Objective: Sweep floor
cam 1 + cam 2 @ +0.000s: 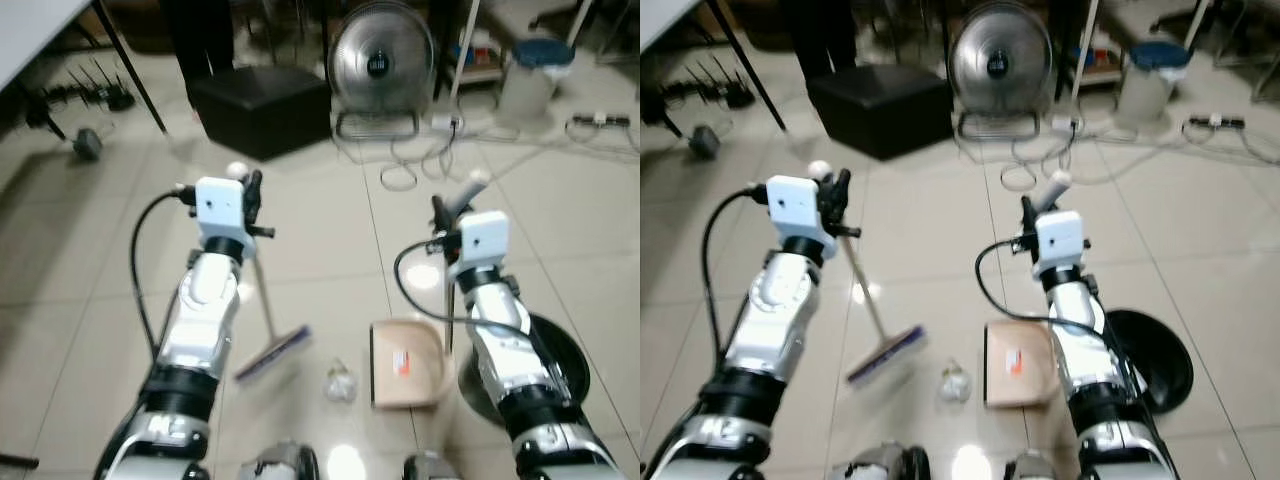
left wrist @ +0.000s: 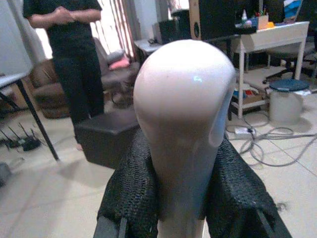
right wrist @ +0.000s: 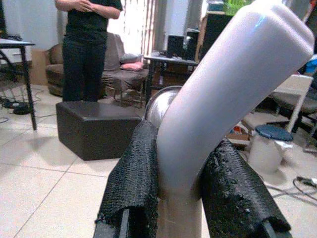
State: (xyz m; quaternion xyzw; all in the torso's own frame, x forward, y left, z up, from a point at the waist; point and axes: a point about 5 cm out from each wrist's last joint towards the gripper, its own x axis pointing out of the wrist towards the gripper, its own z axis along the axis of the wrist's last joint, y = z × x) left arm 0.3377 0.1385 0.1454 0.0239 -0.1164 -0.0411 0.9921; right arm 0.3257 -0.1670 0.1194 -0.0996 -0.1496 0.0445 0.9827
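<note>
Two tools are in hand: we are gripping the broom (image 1: pixel 262 290) by its handle top with the left end effector (image 1: pixel 250 190), and the dustpan (image 1: pixel 405 362) by its handle with the right end effector (image 1: pixel 442 215), both clamped tight. The crumpled scrap (image 1: pixel 341 382) is lying on the floor between brush head and pan mouth, nearer the pan. We are judging a short rightward stroke suffices.
</note>
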